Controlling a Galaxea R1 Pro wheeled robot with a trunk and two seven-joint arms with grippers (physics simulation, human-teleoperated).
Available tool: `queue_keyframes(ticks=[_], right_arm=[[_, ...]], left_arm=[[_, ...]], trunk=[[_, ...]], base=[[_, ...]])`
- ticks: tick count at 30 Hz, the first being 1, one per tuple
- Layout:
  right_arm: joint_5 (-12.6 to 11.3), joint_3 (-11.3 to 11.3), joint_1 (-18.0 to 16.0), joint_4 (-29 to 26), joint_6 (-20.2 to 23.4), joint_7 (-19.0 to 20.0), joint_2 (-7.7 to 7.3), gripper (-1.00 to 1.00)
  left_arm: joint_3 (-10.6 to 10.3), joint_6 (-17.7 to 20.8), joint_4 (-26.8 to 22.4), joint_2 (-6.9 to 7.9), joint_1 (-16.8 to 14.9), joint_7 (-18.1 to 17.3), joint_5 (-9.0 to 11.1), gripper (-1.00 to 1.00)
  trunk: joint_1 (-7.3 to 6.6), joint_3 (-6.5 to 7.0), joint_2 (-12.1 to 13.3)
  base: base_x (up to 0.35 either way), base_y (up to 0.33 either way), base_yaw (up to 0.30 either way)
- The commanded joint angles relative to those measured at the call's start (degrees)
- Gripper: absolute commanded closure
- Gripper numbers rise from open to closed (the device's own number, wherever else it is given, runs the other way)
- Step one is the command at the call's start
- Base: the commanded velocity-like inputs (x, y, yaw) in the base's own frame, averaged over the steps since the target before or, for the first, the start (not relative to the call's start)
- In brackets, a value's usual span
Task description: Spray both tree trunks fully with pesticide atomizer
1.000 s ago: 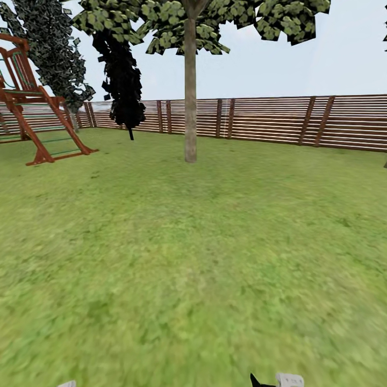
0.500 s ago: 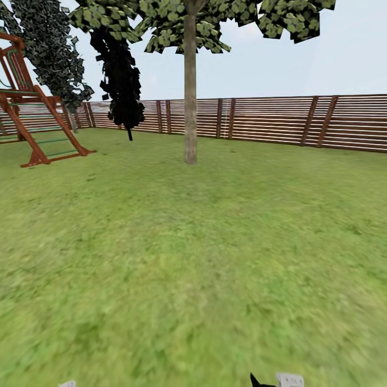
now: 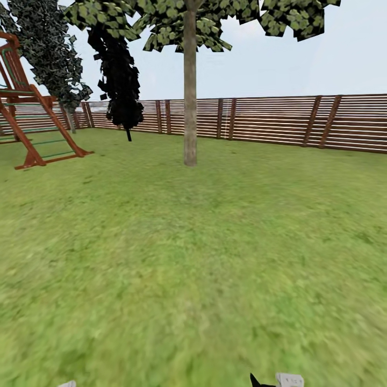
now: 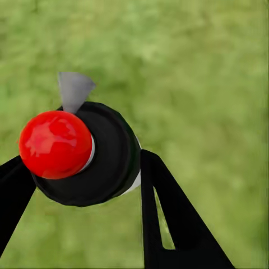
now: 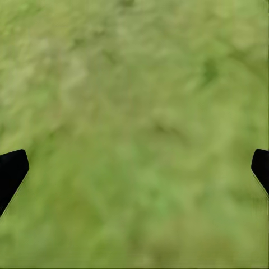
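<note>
We see one tree (image 3: 189, 32) of the broad, pale-leaved kind ahead on the lawn (image 3: 215, 258), its single grey-brown trunk (image 3: 190, 91) standing upright well in front of the slatted brown fence (image 3: 279, 119). To its left we count two dark narrow conifers (image 3: 119, 75), and further left one red-brown wooden play frame (image 3: 32, 118).

In the left wrist view, our left pincer (image 4: 84, 185) is clamped on the pesticide atomizer (image 4: 95, 154), one black finger on each side of its black body; the atomizer carries one red round cap and one grey nozzle tip, above the grass.

In the right wrist view, our right pincer (image 5: 134, 165) has its two black fingertips (image 5: 11, 171) wide apart, with grass between them.
</note>
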Motion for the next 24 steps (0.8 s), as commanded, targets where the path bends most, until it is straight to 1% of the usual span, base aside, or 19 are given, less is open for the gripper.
queue_keyframes(ticks=[1,24], right_arm=[[0.2,-0.5,0.0,0.0,-0.1,0.4,0.00,-1.00],[0.2,-0.5,0.0,0.0,-0.1,0.4,0.00,-1.00]], left_arm=[[0.4,-0.1,0.0,-0.02,0.0,-0.3,-0.1,1.00],[0.5,-0.2,0.0,-0.02,0.0,-0.3,-0.1,1.00]], trunk=[[0.02,-0.05,0.0],[0.02,-0.05,0.0]], base=[[0.339,0.000,0.000],[0.339,0.000,0.000]])
